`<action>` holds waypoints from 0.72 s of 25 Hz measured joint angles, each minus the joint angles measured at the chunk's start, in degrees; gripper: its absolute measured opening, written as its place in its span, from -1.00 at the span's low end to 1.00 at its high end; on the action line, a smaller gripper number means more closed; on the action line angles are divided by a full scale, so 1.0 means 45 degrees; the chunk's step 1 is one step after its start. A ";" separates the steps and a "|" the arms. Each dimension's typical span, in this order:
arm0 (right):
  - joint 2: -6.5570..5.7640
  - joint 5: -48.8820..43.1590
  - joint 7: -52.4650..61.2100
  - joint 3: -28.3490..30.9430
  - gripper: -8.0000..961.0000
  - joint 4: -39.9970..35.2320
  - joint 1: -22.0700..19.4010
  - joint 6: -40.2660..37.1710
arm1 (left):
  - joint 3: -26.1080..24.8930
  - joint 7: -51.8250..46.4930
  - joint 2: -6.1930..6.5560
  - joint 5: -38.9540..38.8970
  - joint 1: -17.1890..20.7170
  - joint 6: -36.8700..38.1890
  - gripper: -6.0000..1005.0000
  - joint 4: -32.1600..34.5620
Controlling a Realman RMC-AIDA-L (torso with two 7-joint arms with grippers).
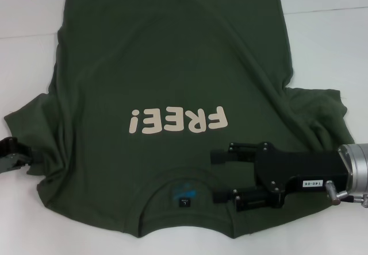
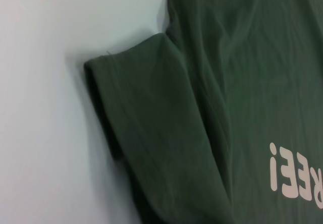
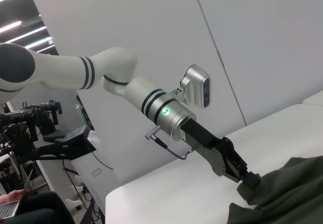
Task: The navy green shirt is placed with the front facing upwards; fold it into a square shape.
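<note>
The navy green shirt [image 1: 172, 65] lies spread front-up on the white table [image 1: 29, 14], its collar [image 1: 184, 194] toward me and the cream "FREE!" print [image 1: 177, 120] upside down. My right gripper [image 1: 221, 176] reaches in from the right just beside the collar, over the shoulder area, with its jaws wide apart and nothing between them. At the far left my left gripper [image 1: 14, 154] sits on the edge of the sleeve [image 2: 146, 108]. In the right wrist view the left gripper [image 3: 249, 179] is pinched on the shirt's [image 3: 287, 188] fabric.
The table's white surface [image 2: 45, 133] shows bare left of the sleeve and at the far right [image 1: 333, 42]. Beyond the table, the right wrist view shows black equipment on stands [image 3: 35, 133] and a white wall.
</note>
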 joint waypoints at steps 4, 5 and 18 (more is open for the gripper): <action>-0.0011 0.0000 0.0000 0.0014 0.83 0.0000 0.0023 -0.0016 | 0.0008 -0.0009 0.0000 0.0116 0.0000 0.0026 -0.92 0.0002; -0.0013 0.0000 0.0000 0.0014 0.83 0.0000 0.0024 -0.0016 | -0.0002 -0.0009 0.0000 0.0117 0.0000 0.0038 -0.92 0.0001; -0.0019 0.0001 -0.0013 0.0014 0.83 0.0000 0.0001 0.0056 | -0.1013 0.0659 0.0161 -0.0776 -0.0034 0.1488 -0.92 0.0033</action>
